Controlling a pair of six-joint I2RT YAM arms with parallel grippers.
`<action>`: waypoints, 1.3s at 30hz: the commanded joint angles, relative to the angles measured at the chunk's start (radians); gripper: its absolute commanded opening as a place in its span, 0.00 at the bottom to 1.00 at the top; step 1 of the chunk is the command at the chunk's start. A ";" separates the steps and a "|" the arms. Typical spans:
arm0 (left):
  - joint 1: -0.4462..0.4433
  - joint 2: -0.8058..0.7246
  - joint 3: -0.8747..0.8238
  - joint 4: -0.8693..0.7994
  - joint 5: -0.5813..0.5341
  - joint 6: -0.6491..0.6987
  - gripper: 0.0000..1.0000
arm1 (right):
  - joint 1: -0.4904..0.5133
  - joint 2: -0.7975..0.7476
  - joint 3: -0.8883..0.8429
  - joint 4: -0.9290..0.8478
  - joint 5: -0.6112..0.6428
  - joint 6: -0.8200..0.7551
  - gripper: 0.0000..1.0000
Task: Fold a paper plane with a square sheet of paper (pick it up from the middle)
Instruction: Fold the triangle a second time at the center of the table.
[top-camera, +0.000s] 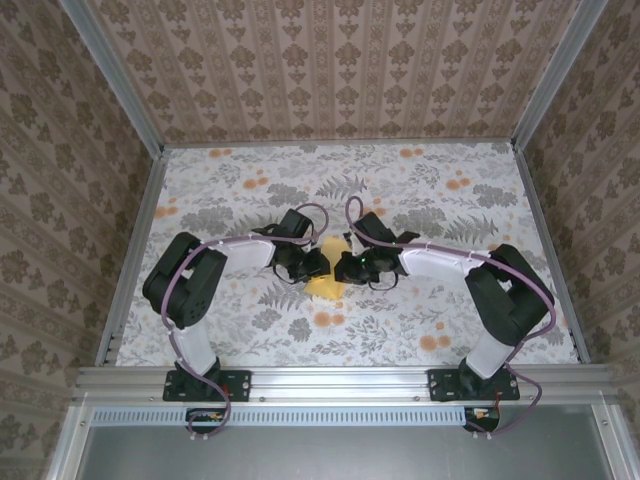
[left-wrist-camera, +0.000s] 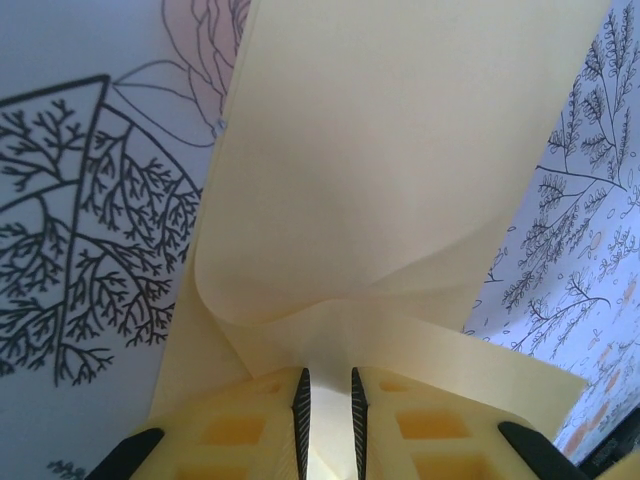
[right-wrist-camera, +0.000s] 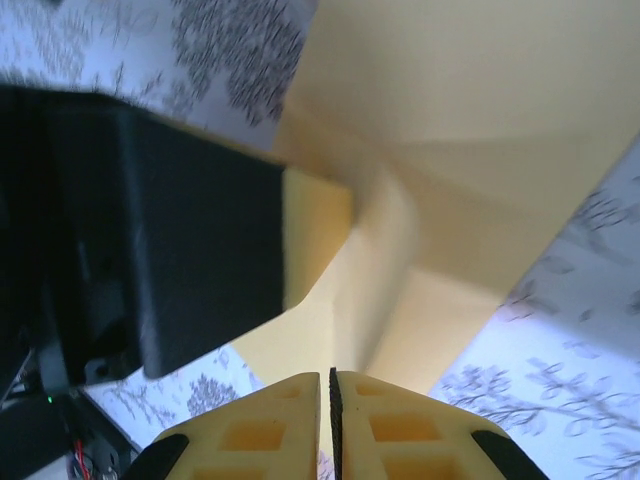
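Note:
The square sheet of paper (top-camera: 323, 285) is pale yellow and partly folded, and it lies between my two grippers at the middle of the table. My left gripper (top-camera: 318, 265) comes in from the left. In its wrist view a curled fold of the sheet (left-wrist-camera: 380, 170) runs down between the pads, which stand a narrow gap apart around it (left-wrist-camera: 330, 376). My right gripper (top-camera: 346, 268) faces it from the right. Its pads are nearly shut above the sheet (right-wrist-camera: 470, 150). The paper plane is not finished yet.
The table (top-camera: 420, 190) has a grey leaf print with orange flower blotches. Patterned walls (top-camera: 330, 60) and metal rails close it in at the back and both sides. The left gripper's black body (right-wrist-camera: 150, 230) sits close beside the right gripper.

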 joint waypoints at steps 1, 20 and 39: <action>0.004 0.021 -0.006 -0.027 -0.020 -0.018 0.22 | 0.045 -0.022 -0.023 -0.033 0.022 0.012 0.13; 0.003 0.010 -0.037 -0.016 -0.024 -0.032 0.21 | 0.083 0.067 -0.033 -0.038 0.035 0.024 0.12; 0.004 0.006 -0.055 -0.014 -0.022 -0.034 0.21 | 0.081 0.055 -0.034 0.009 -0.005 0.038 0.12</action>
